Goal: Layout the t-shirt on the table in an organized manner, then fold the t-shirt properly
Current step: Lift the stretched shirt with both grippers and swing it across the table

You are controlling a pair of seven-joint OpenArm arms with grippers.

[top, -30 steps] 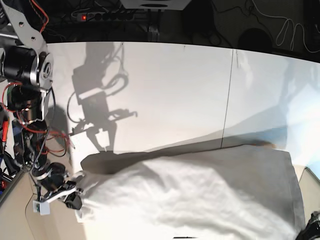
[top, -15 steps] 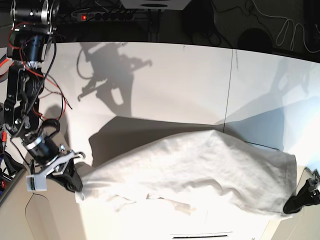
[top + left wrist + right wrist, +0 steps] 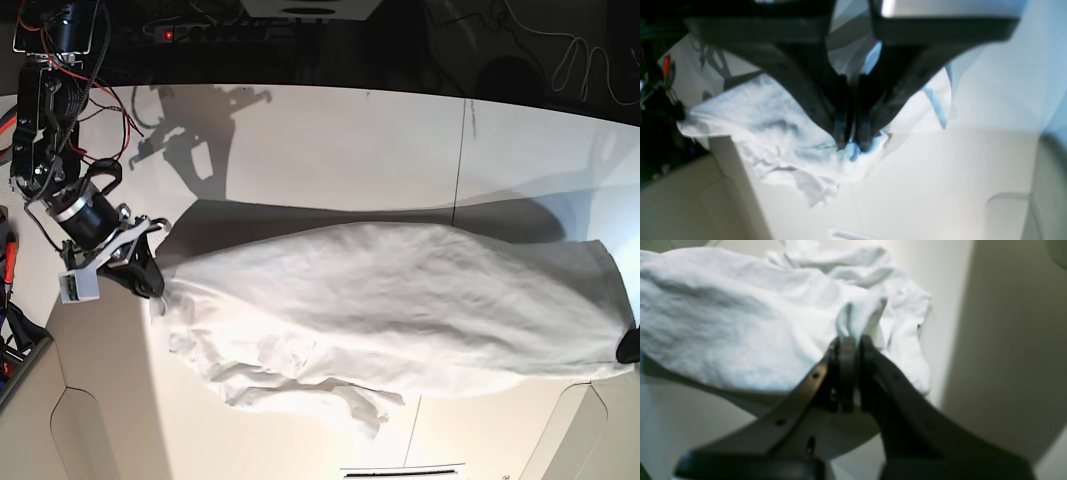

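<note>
- The t-shirt (image 3: 400, 310) is stretched between the two arms above the near half of the table (image 3: 330, 150), its long axis running side to side across the base view.
- The right gripper (image 3: 148, 285), at the left of the base view, has its jaws closed on a pinch of cloth at one end of the shirt; the right wrist view shows a small fold of fabric standing up from between the closed fingers (image 3: 848, 350).
- The left gripper (image 3: 851, 143) is likewise shut on a bunched corner at the opposite end. In the base view only a dark tip shows at the right border, so the wrist view is the evidence here.
- Each arm is at its own end of the shirt; neither is nearer the middle, which sags unsupported.
- The lower edge hangs in loose folds toward the near edge of the table, with a crumpled flap below centre.
- Open room: the far half of the table is bare white surface behind the shirt. Near side is tight, with beige cut-out corners just beside both held ends.
- Judgement: the laying-out step is in hand. Lowering the cloth away from the near edge looks the safer course; the trailing flap could fold under itself.
</note>
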